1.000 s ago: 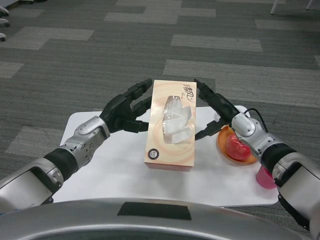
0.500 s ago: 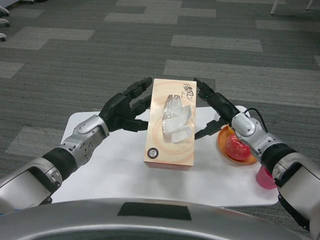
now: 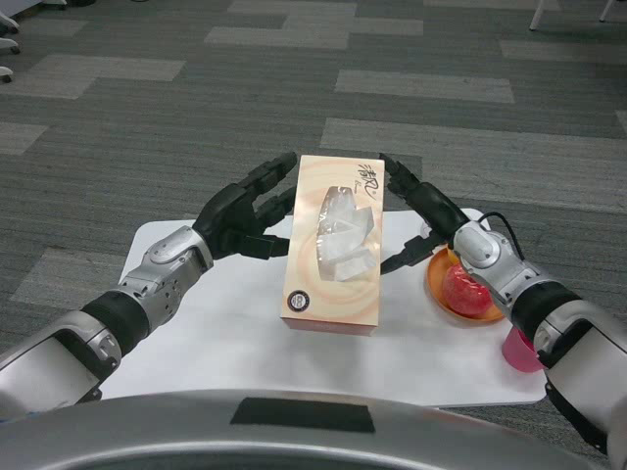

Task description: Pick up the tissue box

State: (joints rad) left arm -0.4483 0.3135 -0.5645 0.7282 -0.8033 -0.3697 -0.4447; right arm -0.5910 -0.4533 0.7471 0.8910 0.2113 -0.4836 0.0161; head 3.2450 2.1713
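Observation:
The tissue box (image 3: 334, 264) is orange and cream, with white tissue showing through its top slot. It sits lengthwise between my two hands over the white table (image 3: 206, 333), its far end reaching past the table's back edge, and it looks lifted off the top. My left hand (image 3: 243, 211) presses its left side with fingers spread along the far half. My right hand (image 3: 423, 213) presses the right side in the same way.
An orange bowl (image 3: 443, 292) holding a red round thing (image 3: 464, 289) stands just right of the box, under my right wrist. A pink cup (image 3: 520, 350) stands at the table's right edge. Grey carpet lies beyond the table.
The box and both hands have edged very slightly up and left; the hold on the box is the same.

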